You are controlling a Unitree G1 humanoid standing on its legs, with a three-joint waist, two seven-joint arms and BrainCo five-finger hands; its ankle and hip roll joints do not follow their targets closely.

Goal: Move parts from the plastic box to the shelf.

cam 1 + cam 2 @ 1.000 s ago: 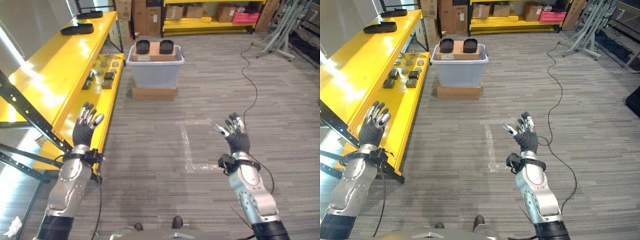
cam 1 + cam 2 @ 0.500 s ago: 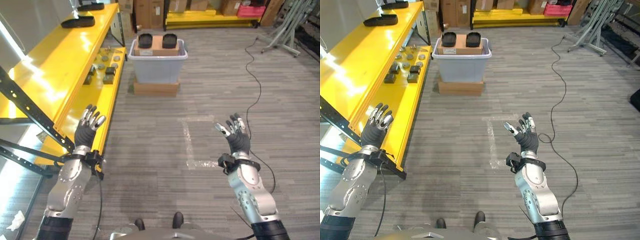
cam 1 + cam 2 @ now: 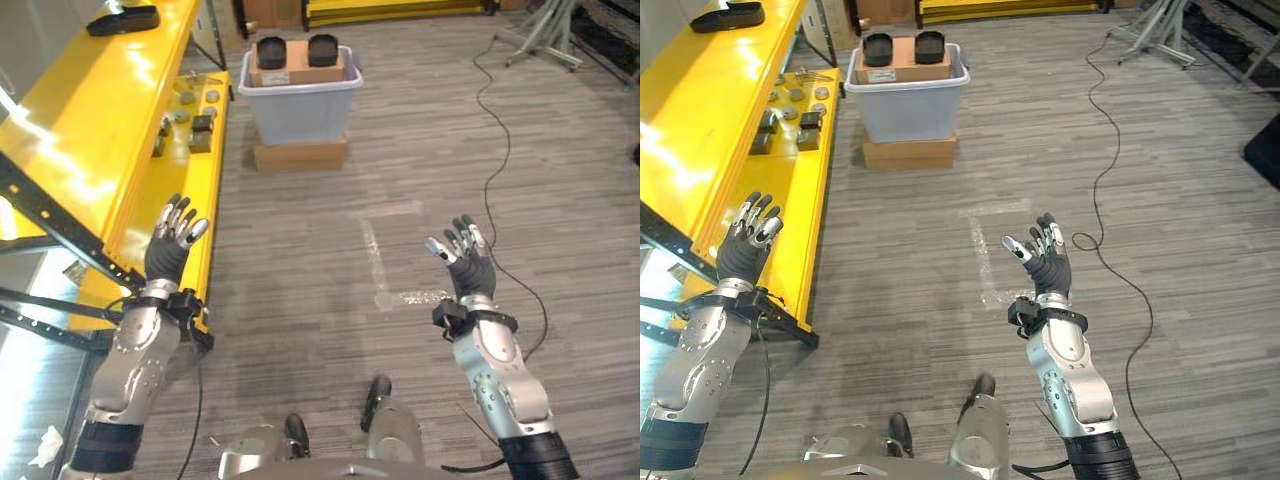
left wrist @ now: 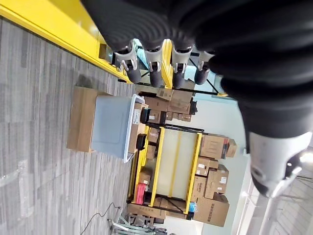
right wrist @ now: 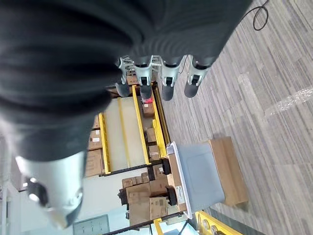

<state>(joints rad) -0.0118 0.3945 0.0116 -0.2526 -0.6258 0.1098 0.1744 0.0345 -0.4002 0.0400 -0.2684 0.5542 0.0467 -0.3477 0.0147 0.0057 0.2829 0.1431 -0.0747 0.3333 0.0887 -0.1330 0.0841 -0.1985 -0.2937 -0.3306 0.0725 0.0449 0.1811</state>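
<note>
A grey plastic box (image 3: 298, 103) stands on a flat cardboard carton far ahead on the floor. On top of it lies a cardboard piece with two black parts (image 3: 271, 50). The long yellow shelf (image 3: 95, 130) runs along my left side and carries several small metal parts (image 3: 190, 125) and a black tray (image 3: 122, 19). My left hand (image 3: 168, 250) is raised by the shelf's front edge, fingers straight, holding nothing. My right hand (image 3: 465, 265) is raised over the bare floor, open and empty. Both hands are far short of the box (image 4: 113, 126), which also shows in the right wrist view (image 5: 199, 174).
White tape marks (image 3: 380, 270) lie on the grey plank floor between me and the box. A black cable (image 3: 505, 150) snakes along the right. More yellow racking with cartons (image 5: 146, 147) stands behind the box. A metal stand (image 3: 545, 30) is at far right.
The whole view has shifted: the box and shelf appear nearer and higher in the picture. Both hands stay raised and open, about where they were.
</note>
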